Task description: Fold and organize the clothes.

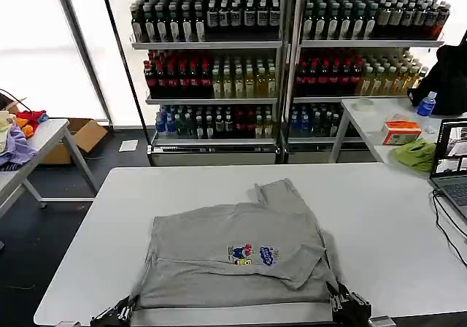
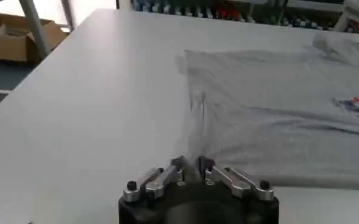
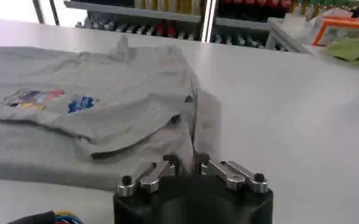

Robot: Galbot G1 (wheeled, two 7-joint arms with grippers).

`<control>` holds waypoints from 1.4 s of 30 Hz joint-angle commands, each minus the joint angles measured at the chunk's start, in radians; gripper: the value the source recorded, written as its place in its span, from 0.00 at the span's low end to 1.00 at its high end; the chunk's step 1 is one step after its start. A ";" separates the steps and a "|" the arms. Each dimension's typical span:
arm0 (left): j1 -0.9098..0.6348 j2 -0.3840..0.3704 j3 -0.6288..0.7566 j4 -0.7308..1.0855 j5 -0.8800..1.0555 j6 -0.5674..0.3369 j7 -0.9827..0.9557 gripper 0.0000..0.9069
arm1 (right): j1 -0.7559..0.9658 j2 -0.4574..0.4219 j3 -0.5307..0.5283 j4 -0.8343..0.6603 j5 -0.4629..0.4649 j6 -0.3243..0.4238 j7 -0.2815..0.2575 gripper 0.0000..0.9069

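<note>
- The shirt (image 1: 241, 250) lies partly folded mid-tabletop (image 1: 365, 217).
- My left gripper (image 2: 190, 165) and right gripper (image 3: 186, 162) have fingers open at the shirt's near corners.
- I judge the next move: bring both, still open, to the shirt's far side.

head: high, facing forward and down over the white table (image 1: 379, 225) toward the drink shelves (image 1: 284, 57) | left wrist: low at the table's near edge, close behind the left gripper (image 2: 188, 164), facing across | right wrist: likewise behind the right gripper (image 3: 186, 161) | shared: grey shirt (image 1: 233, 250), tabletop
</note>
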 commanded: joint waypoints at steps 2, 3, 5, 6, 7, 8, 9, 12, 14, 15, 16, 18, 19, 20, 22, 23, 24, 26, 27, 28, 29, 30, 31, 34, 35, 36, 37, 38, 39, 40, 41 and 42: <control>0.024 0.073 -0.190 -0.053 -0.062 0.016 0.035 1.00 | 0.069 -0.039 0.108 0.028 0.123 -0.038 -0.006 1.00; -0.015 0.090 -0.210 -0.046 -0.063 0.017 0.047 1.00 | 0.110 -0.053 0.121 0.024 0.135 -0.065 -0.003 1.00; -0.078 0.134 -0.220 -0.020 -0.066 0.017 0.064 1.00 | 0.194 -0.094 0.132 0.003 0.170 -0.093 -0.010 1.00; -0.115 0.164 -0.221 -0.006 -0.079 0.016 0.084 1.00 | 0.235 -0.113 0.126 -0.017 0.179 -0.104 -0.016 1.00; -0.157 0.192 -0.215 0.020 -0.082 0.016 0.108 1.00 | 0.315 -0.141 0.109 -0.037 0.188 -0.125 -0.028 1.00; -0.181 0.209 -0.207 0.034 -0.081 0.016 0.127 1.00 | 0.339 -0.147 0.107 -0.058 0.192 -0.129 -0.032 1.00; -0.208 0.231 -0.187 0.058 -0.081 0.016 0.151 1.00 | 0.411 -0.169 0.080 -0.098 0.201 -0.132 -0.056 1.00; -0.326 0.291 -0.094 0.137 -0.076 0.015 0.181 1.00 | 0.602 -0.191 0.013 -0.216 0.239 -0.133 -0.104 1.00; -0.407 0.326 -0.033 0.219 -0.080 0.014 0.222 1.00 | 0.723 -0.189 -0.080 -0.351 0.256 -0.133 -0.169 1.00; -0.430 0.333 -0.010 0.240 -0.079 0.014 0.238 1.00 | 0.803 -0.183 -0.132 -0.404 0.255 -0.132 -0.190 1.00; -0.492 0.351 0.029 0.293 -0.080 0.013 0.275 1.00 | 0.900 -0.176 -0.182 -0.482 0.256 -0.131 -0.222 1.00; -0.547 0.371 0.073 0.334 -0.077 0.010 0.343 1.00 | 0.964 -0.164 -0.239 -0.540 0.259 -0.131 -0.249 1.00; -0.606 0.378 0.120 0.362 -0.076 0.010 0.366 1.00 | 1.036 -0.149 -0.284 -0.619 0.257 -0.131 -0.275 1.00; -0.632 0.380 0.138 0.387 -0.075 0.009 0.375 1.00 | 1.056 -0.144 -0.299 -0.645 0.257 -0.131 -0.294 1.00; -0.718 0.378 0.199 0.453 -0.069 -0.001 0.407 1.00 | 1.133 -0.118 -0.355 -0.757 0.242 -0.130 -0.365 1.00; -0.735 0.375 0.212 0.464 -0.067 -0.003 0.412 1.00 | 1.157 -0.111 -0.366 -0.785 0.232 -0.127 -0.391 1.00; -0.764 0.370 0.238 0.497 -0.063 -0.007 0.419 1.00 | 1.186 -0.095 -0.392 -0.842 0.216 -0.114 -0.424 1.00; -0.815 0.356 0.276 0.552 -0.055 -0.012 0.442 1.00 | 1.236 -0.071 -0.431 -0.904 0.175 -0.091 -0.462 1.00; -0.841 0.349 0.303 0.568 -0.055 -0.014 0.445 1.00 | 1.263 -0.051 -0.453 -0.959 0.121 -0.065 -0.496 1.00; -0.864 0.340 0.328 0.592 -0.049 -0.014 0.444 1.00 | 1.286 -0.032 -0.466 -1.004 0.078 -0.059 -0.518 1.00; -0.878 0.334 0.344 0.606 -0.046 -0.017 0.448 1.00 | 1.294 -0.025 -0.474 -1.021 0.071 -0.056 -0.528 1.00; -0.888 0.329 0.358 0.622 -0.043 -0.019 0.448 1.00 | 1.311 -0.008 -0.484 -1.060 0.056 -0.043 -0.541 1.00; -0.900 0.324 0.371 0.630 -0.037 -0.020 0.448 1.00 | 1.321 0.003 -0.487 -1.085 0.040 -0.033 -0.551 1.00; -0.918 0.305 0.393 0.649 -0.032 -0.023 0.448 1.00 | 1.335 0.028 -0.491 -1.142 0.019 -0.022 -0.560 1.00; -0.922 0.298 0.398 0.654 -0.029 -0.024 0.448 1.00 | 1.335 0.034 -0.491 -1.152 0.013 -0.018 -0.561 1.00; -0.927 0.292 0.402 0.664 -0.028 -0.025 0.447 1.00 | 1.328 0.043 -0.486 -1.160 -0.005 -0.011 -0.556 1.00; -0.932 0.285 0.407 0.669 -0.026 -0.025 0.445 1.00 | 1.320 0.045 -0.485 -1.157 -0.010 -0.012 -0.553 1.00; -0.934 0.281 0.408 0.673 -0.027 -0.025 0.445 1.00 | 1.318 0.045 -0.485 -1.156 -0.011 -0.012 -0.552 1.00; -0.933 0.276 0.412 0.677 -0.028 -0.025 0.446 1.00 | 1.307 0.047 -0.484 -1.150 -0.012 -0.010 -0.551 1.00; -0.931 0.273 0.416 0.679 -0.027 -0.025 0.446 1.00 | 1.301 0.048 -0.483 -1.146 -0.011 -0.010 -0.551 1.00; -0.930 0.272 0.418 0.681 -0.026 -0.025 0.446 1.00 | 1.296 0.049 -0.481 -1.146 -0.010 -0.010 -0.551 1.00; -0.924 0.270 0.420 0.683 -0.023 -0.025 0.446 1.00 | 1.291 0.052 -0.479 -1.147 -0.007 -0.010 -0.549 1.00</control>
